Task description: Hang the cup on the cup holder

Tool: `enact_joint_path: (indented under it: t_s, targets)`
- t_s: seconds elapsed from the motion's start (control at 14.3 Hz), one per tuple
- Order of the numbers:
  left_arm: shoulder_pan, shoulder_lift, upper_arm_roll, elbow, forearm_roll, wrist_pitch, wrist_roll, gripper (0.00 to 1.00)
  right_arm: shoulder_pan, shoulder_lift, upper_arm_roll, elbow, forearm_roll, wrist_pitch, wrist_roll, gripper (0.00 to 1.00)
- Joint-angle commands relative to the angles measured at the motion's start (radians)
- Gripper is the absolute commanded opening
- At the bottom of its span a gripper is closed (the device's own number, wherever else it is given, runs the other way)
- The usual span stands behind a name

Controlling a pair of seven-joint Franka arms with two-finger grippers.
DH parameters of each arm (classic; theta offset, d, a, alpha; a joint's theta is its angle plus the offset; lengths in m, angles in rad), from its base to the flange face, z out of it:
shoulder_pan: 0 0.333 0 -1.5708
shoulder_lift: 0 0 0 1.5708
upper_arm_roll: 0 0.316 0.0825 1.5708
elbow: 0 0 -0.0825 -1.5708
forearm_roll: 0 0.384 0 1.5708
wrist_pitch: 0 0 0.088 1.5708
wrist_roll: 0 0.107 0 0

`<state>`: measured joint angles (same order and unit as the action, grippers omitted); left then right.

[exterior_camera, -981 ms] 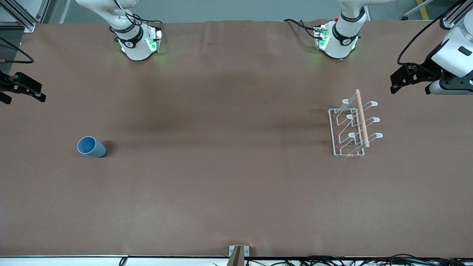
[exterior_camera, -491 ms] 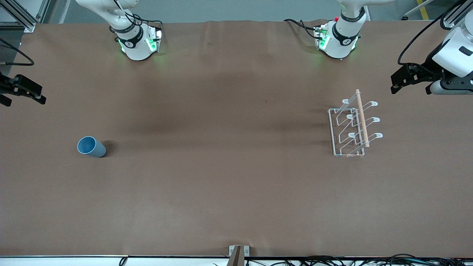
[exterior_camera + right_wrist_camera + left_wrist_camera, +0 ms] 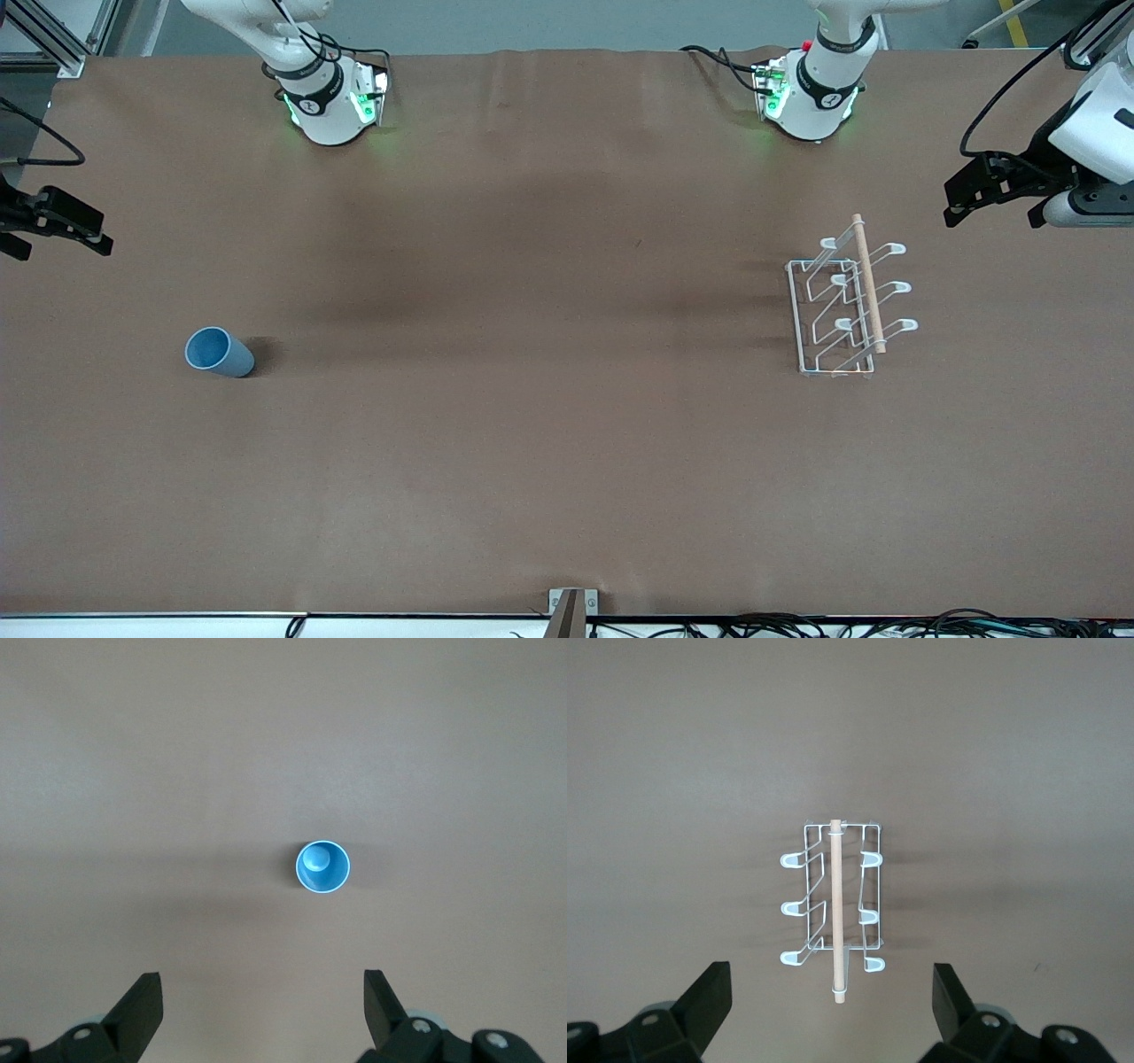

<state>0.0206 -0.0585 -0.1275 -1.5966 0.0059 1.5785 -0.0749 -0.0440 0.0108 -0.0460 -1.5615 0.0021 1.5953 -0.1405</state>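
The light-blue cup (image 3: 219,352) stands upright, mouth up, toward the right arm's end of the table; the right wrist view looks straight down into the cup (image 3: 322,867). The white wire cup holder (image 3: 846,306) with its wooden rod stands toward the left arm's end, and the left wrist view shows the cup holder (image 3: 833,912) from above. My left gripper (image 3: 990,208) hovers open and empty over the table's end past the holder. My right gripper (image 3: 55,239) hovers open and empty at the other end's edge, apart from the cup. Open gripper fingers (image 3: 709,1001) (image 3: 385,1005) frame both wrist views.
Brown paper covers the table (image 3: 549,425). The two arm bases (image 3: 328,102) (image 3: 811,97) stand along the edge farthest from the front camera. A small bracket (image 3: 571,607) and cables sit at the nearest edge.
The left gripper has drifted slightly away from the cup holder toward the table's end. The right gripper has shifted a little along its end of the table. Cup and holder are unmoved.
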Motion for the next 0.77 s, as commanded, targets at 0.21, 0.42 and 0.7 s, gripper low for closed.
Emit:
enact_joint_path:
  t_s: [0.21, 0.42, 0.7]
  targets:
    - [0.004, 0.014, 0.002, 0.018, -0.012, -0.006, 0.020, 1.00, -0.076, 0.043, 0.009, -0.208, -0.014, 0.220, -0.016, 1.00]
    - [0.001, 0.016, 0.002, 0.017, -0.012, -0.005, 0.012, 1.00, -0.103, 0.110, 0.009, -0.299, -0.014, 0.339, -0.039, 1.00]
    - [0.004, 0.019, 0.002, 0.018, -0.014, -0.005, 0.021, 1.00, -0.151, 0.208, 0.009, -0.399, -0.013, 0.521, -0.114, 0.99]
